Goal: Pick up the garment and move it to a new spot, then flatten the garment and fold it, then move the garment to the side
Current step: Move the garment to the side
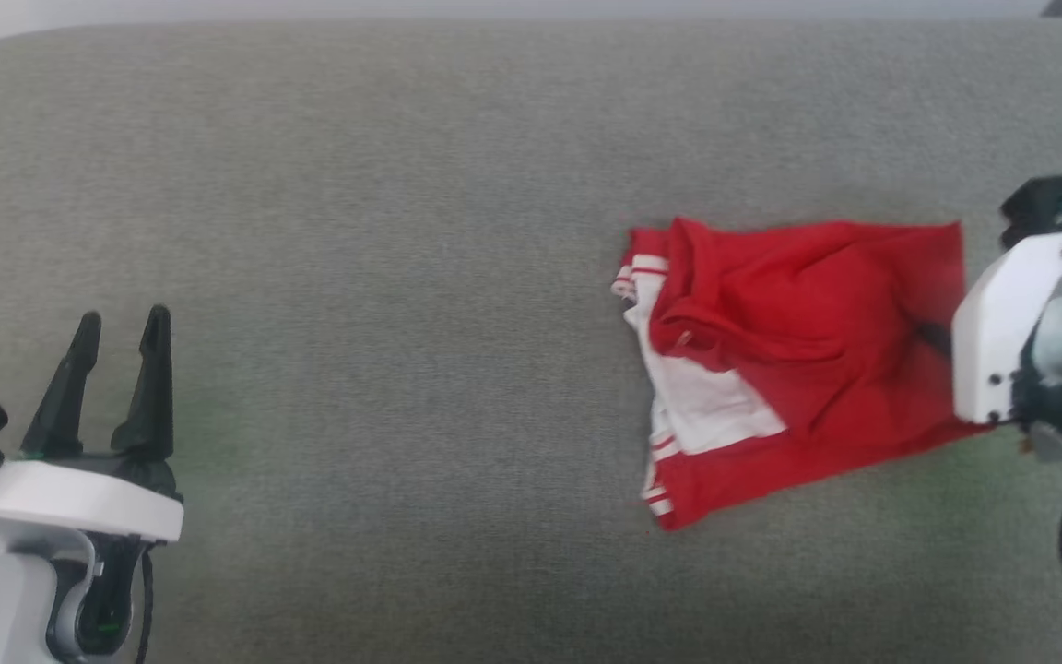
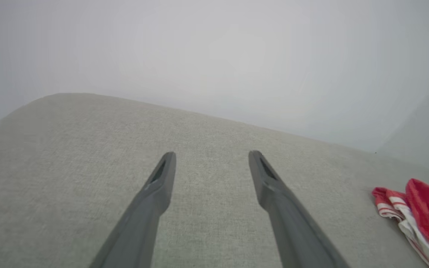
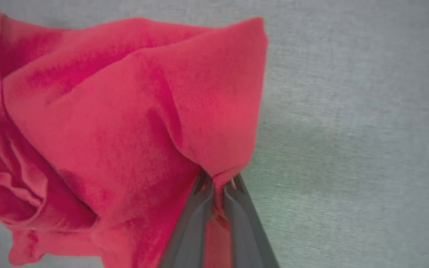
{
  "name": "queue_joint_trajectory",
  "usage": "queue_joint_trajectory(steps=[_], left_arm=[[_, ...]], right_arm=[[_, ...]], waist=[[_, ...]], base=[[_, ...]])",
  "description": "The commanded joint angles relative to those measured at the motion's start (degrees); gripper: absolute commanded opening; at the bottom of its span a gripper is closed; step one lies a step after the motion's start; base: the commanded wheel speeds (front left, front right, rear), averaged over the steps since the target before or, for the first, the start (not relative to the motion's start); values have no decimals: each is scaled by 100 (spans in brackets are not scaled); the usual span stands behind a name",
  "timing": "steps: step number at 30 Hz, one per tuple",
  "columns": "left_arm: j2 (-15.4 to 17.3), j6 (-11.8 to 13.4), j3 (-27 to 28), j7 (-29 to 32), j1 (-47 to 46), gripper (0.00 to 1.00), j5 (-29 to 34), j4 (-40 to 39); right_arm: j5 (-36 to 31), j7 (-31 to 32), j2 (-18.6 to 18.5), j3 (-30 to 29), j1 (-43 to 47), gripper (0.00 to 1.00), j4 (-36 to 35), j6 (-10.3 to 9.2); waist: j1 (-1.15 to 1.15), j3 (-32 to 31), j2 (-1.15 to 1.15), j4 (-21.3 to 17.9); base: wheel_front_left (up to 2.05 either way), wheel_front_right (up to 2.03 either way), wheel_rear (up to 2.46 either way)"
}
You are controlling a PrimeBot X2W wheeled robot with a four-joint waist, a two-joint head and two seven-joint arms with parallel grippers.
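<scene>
One garment (image 1: 808, 350) on one grey surface (image 1: 402, 184), two grippers
The right gripper (image 3: 218, 182) pinches the garment's right edge; the left gripper (image 1: 123, 315), near left, fingers spread, well apart from it

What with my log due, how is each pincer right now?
Left pincer: open, holding nothing.
Right pincer: closed on the garment.

Sort of place unclear: grey fabric-covered surface (image 1: 402, 184) before a plain pale wall (image 2: 214, 56)

Red garment (image 1: 798, 360) bunched, white sleeve showing, edge pinched.
</scene>
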Motion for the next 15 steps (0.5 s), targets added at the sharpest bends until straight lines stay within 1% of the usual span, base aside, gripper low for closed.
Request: queue_joint_trajectory(steps=[1,8,12,15], left_arm=[[9,-19,-7,-33,-75,100,13,-34],[134,-19,-213,-33,-344,100,-23,-212],[229,-19,-426,-32,-585,100,36,-300],[294,-19,-547,-30,-743,100,43,-364]], right_arm=[[-68,-54,-39,-28,-76,0,-45,-4],[-170,-268,-379,-285,-442,0,-46,-4],[-319,-516,-598,-461,-696,0,26,-4],[-450,-710,-664,-581,-847,0,46,-4]], waist=[[0,71,0,-93],[0,318,0,-505],[0,511,0,-787],[0,649,0,-945]], base=[[0,0,0],[0,0,0],[0,0,0],[0,0,0]])
